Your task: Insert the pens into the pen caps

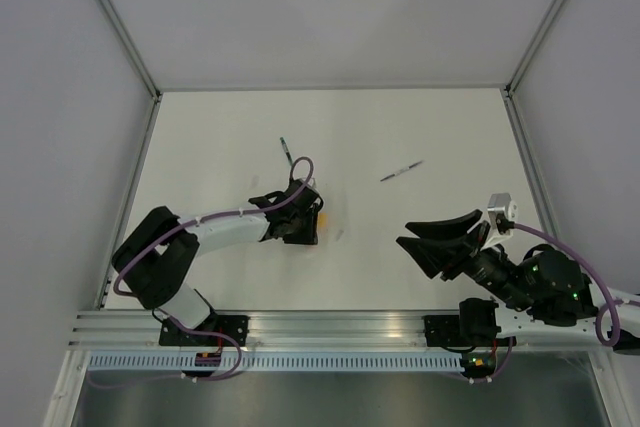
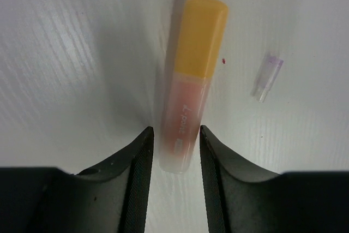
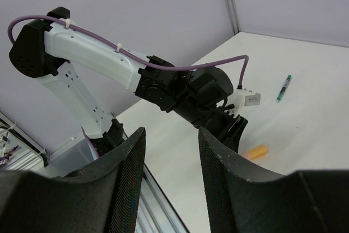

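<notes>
Two fingers of the left gripper (image 2: pixel 176 135) stood apart, flanking the near end of the orange pen (image 2: pixel 182 118) on the table (image 2: pixel 65 53); whether they touched it could not be told. An orange-yellow cap (image 2: pixel 200 36) covered the orange pen's far end. A small clear cap (image 2: pixel 266 77) lay just right of the orange pen. The teal pen (image 1: pixel 286 152) lay beyond the orange pen, the thin grey-white pen (image 1: pixel 401 170) well to its right. The right gripper (image 3: pixel 172 135) hung well apart from the orange pen, its fingers spread and empty.

Orange pen (image 2: pixel 191 80) fills left end effector (image 2: pixel 175 135) gap (clear cap (image 2: pixel 267 77) nearby).
</notes>
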Robot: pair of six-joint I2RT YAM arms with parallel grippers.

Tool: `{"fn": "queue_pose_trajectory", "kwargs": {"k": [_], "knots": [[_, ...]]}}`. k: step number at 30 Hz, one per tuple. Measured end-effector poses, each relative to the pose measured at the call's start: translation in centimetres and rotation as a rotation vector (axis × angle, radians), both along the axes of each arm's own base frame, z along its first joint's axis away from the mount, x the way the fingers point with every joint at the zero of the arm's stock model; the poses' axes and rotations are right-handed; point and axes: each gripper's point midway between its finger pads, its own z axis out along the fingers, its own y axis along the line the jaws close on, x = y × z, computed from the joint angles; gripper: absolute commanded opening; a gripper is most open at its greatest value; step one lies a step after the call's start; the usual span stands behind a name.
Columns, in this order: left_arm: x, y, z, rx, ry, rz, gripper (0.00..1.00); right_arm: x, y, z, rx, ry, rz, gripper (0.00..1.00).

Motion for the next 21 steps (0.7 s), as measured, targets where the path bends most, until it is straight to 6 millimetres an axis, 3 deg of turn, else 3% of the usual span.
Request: {"fn": "queue_pose_trajectory", "kwargs": {"k": [4,5,9,12,14,17,19,21], "knots": [[-0.3,1.1,0.5,0.022,-0.016,0.016,0.55,0.3,0.1,0.1,-0.012,-0.001,-0.015,0.47],[-0.3,1.3,1.1,0.019,-0.028,0.02,0.65,0.6,0.0,0.4,-0.022,-0.007,-0.039,0.45],[0.9,1.1,5.9,-0.051,-0.159,0.016,0.84,3.5,0.9,3.1,-0.153,-0.049,-0.218,0.47],[2.2,0.8,10.1,-0.112,-0.282,0.016,0.88,6.2,3.3,7.5,-0.256,-0.101,-0.371,0.5],[2.8,0.8,12.3,-0.142,-0.361,0.019,0.88,8.3,4.7,8.9,-0.324,-0.125,-0.437,0.52],[3.5,1.1,13.9,-0.166,-0.445,0.025,0.88,15.1,4.7,10.3,-0.42,-0.12,-0.558,0.58],[3.6,1.4,13.6,-0.175,-0.476,0.026,0.89,20.3,3.9,10.2,-0.479,-0.09,-0.618,0.58],[3.0,1.8,12.0,-0.175,-0.479,0.014,0.89,25.5,3.6,8.6,-0.547,-0.046,-0.613,0.62]]}}
